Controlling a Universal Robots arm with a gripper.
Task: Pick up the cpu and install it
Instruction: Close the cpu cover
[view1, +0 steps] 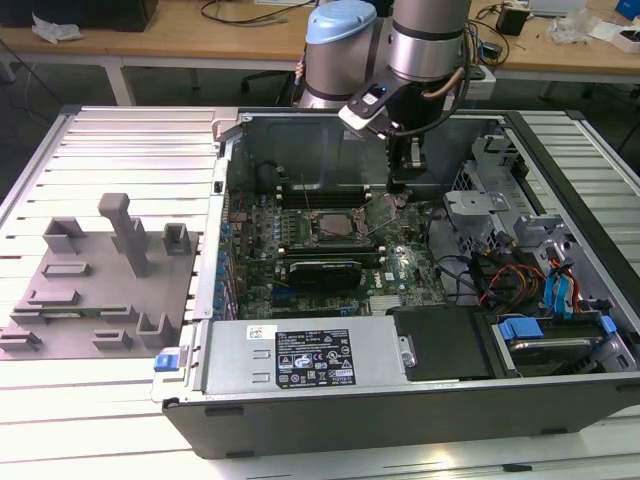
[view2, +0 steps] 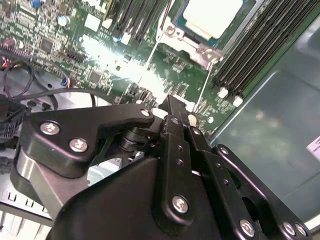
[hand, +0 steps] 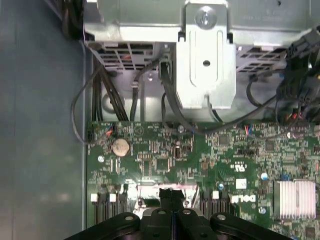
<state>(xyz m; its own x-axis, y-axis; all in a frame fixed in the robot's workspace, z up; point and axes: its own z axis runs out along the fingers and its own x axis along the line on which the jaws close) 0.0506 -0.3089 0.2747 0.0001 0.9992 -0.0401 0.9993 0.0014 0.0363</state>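
The cpu (view2: 212, 17), a small flat square chip with a pale silver metal top, lies level and top up inside the metal socket frame (view2: 172, 32) on the green motherboard (view2: 175, 70), between rows of black memory slots (view2: 250, 50). The exterior view places it (view1: 330, 226) mid-board.

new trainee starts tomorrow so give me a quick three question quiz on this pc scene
1. True or false: the black pincer grips the small pale silver square cpu.
2. In the exterior view, the grey plastic fixture tray lies: A) to that view's left of the open dark metal computer case; B) to its right; C) inside it.
3. Fill in: the pincer is over the circuit board called the ____.

Key: 1 false, the cpu lies in the metal socket frame; 2 A; 3 green motherboard.
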